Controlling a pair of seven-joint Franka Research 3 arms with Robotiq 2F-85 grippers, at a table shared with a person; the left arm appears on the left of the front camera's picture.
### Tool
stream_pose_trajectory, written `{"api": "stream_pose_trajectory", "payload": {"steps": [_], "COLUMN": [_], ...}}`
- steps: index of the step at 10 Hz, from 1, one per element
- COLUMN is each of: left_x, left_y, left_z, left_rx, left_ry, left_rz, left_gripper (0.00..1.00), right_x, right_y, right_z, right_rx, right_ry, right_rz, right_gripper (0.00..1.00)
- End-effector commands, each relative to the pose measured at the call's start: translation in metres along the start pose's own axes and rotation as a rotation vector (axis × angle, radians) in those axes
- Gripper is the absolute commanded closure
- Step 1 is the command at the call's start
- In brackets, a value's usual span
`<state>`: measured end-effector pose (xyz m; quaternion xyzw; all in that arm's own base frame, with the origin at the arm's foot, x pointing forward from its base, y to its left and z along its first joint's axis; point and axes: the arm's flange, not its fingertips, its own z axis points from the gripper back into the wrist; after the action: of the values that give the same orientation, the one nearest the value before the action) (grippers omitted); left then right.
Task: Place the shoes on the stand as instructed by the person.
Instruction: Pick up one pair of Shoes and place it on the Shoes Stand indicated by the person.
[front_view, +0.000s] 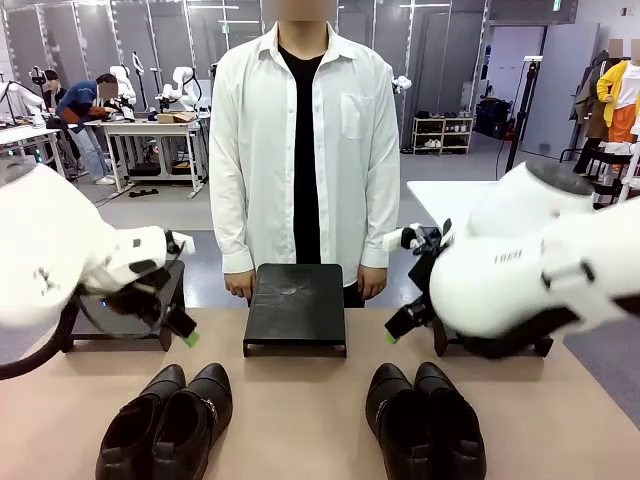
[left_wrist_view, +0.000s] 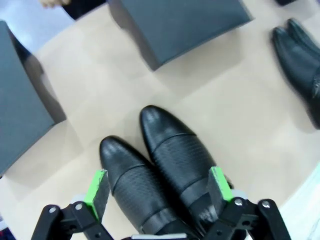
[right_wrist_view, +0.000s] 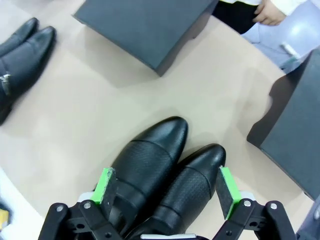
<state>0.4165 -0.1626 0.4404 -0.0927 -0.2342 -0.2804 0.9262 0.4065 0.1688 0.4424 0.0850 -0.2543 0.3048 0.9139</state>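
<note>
Glossy leather shoes (front_view: 195, 415) are lying paired on the desk (front_view: 300, 420), under the spread left end effector (left_wrist_view: 157, 185) and right end effector (right_wrist_view: 167, 185). Probably stiff and slippery; gripping across a pair's sides seems best.

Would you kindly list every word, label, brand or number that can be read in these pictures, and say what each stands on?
No text can be read with certainty.
Right arm: small dark print on its white casing, too blurred to read.
Left arm: dark marks on its casing, too blurred to read.
Shoes and stands: no print visible.
</note>
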Motion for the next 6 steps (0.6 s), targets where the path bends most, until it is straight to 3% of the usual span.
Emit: {"api": "stream_pose_trajectory", "payload": {"steps": [1, 4, 6], "left_x": [0.005, -0.016, -0.052], "left_y": [0.029, 0.067, 0.104], "left_z": [0.028, 0.079, 0.117], "left_rx": [-0.158, -0.526, -0.702], "left_ry": [-0.01, -0.061, -0.191], "left_rz": [0.056, 0.154, 0.247], "left_gripper": [0.0, 0.0, 0.0], "right_x": [0.002, -0.021, -0.064], "right_y": [-0.025, -0.076, -0.114], "right_z": [0.027, 0.071, 0.104], "right_rx": [0.163, 0.542, 0.709], "right_ry": [0.021, -0.023, -0.118], "right_rz": [-0.041, -0.216, -0.318], "right_gripper": [0.0, 0.0, 0.0]}}
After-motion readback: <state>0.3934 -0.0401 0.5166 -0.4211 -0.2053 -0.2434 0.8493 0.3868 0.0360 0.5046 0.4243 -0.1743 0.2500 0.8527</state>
